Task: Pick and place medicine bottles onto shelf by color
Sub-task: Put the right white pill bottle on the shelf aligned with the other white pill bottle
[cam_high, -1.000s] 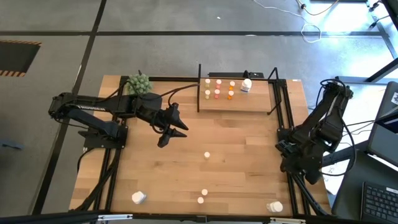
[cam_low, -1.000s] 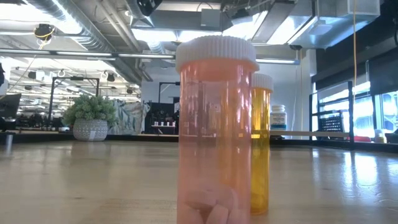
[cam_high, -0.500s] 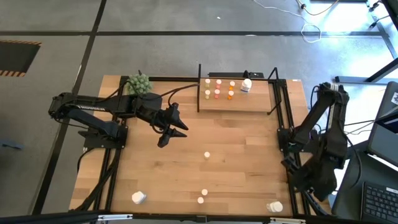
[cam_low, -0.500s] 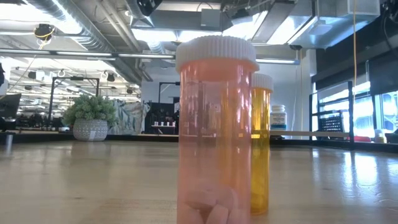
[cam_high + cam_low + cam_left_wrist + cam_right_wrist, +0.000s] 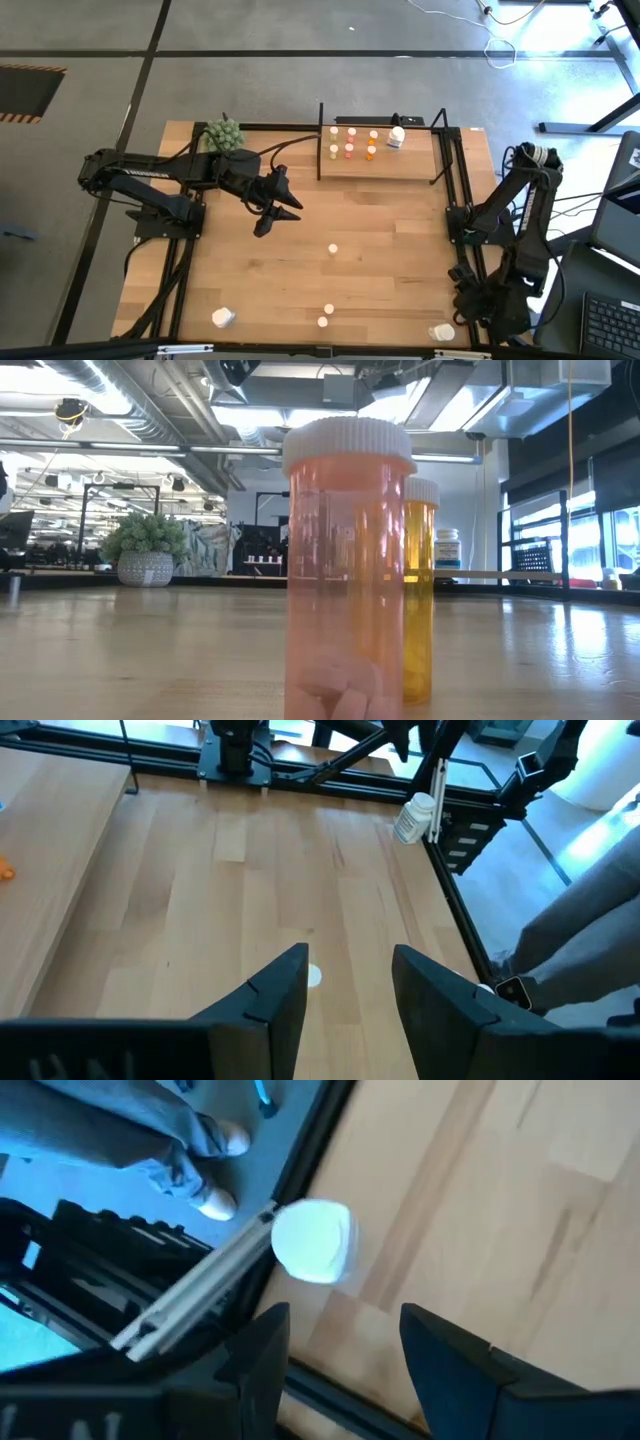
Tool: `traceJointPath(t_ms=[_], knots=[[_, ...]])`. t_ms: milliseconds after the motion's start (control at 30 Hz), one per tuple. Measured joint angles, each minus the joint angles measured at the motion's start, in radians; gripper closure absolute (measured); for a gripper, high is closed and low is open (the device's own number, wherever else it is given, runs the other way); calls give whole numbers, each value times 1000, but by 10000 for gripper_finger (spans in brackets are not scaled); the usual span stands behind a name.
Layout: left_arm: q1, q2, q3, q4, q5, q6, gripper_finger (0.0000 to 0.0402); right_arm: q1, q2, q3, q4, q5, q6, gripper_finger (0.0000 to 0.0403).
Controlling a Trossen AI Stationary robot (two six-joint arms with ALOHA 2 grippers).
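The shelf [image 5: 385, 168] stands at the table's far edge and carries several small medicine bottles. More bottles stand loose on the table: one mid-table [image 5: 333, 249], two near the front edge [image 5: 325, 316], a white one front left [image 5: 222, 317]. A larger white bottle [image 5: 441, 332] [image 5: 312, 1240] lies at the near right corner. My right gripper [image 5: 468, 305] [image 5: 340, 1320] hangs open well above the table near it, pointing steeply down. My left gripper [image 5: 283, 212] [image 5: 350, 960] waits open above the table's middle left. The low view has a pinkish bottle [image 5: 348, 570] and an orange one [image 5: 420, 590] close up.
A green plant ball [image 5: 224, 133] sits at the far left corner. Black frame rails [image 5: 190, 1290] run along the table's right edge beside the white bottle. A person's legs and shoes [image 5: 200, 1150] stand just off the near edge. A laptop [image 5: 612, 320] is at the right.
My right gripper has swung toward the table's near edge and sunk, rolling as it went, and now hangs near the white bottle at the near right corner. Its fingers stay open.
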Motion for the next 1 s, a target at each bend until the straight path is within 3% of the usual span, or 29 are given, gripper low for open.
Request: traceJointPath(t_ms=[167,433,1000], knots=[[0,0,0,0,-20,0,260,-8,10,0,90,18,57,210],[0,0,0,1,-28,0,260,-8,31,0,170,34,281,210],[0,0,0,2,-38,0,260,-8,182,0,138,1,231,210]])
